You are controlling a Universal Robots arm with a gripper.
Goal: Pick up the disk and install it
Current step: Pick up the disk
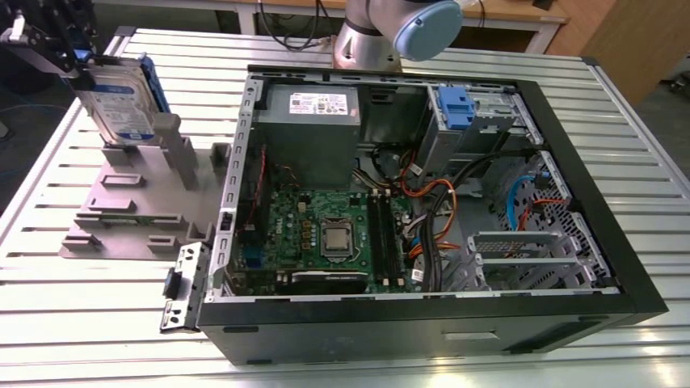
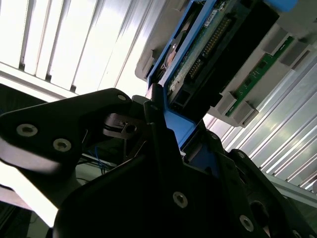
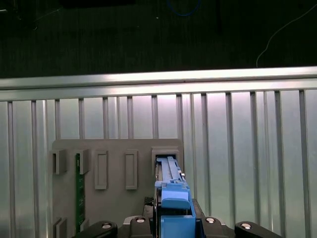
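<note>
Jaws of gripper (image 1: 65, 52) clamp disk (image 1: 116, 101), upright at holder (image 1: 129, 202). Your pick looks under way; install in case (image 1: 431, 202) not done.

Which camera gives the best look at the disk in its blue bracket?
The exterior view: the disk stands on edge in the grey holder, its labelled face and blue bracket plain. The second wrist view shows its circuit-board side close up; the first wrist view, just the bracket's blue edge.
</note>
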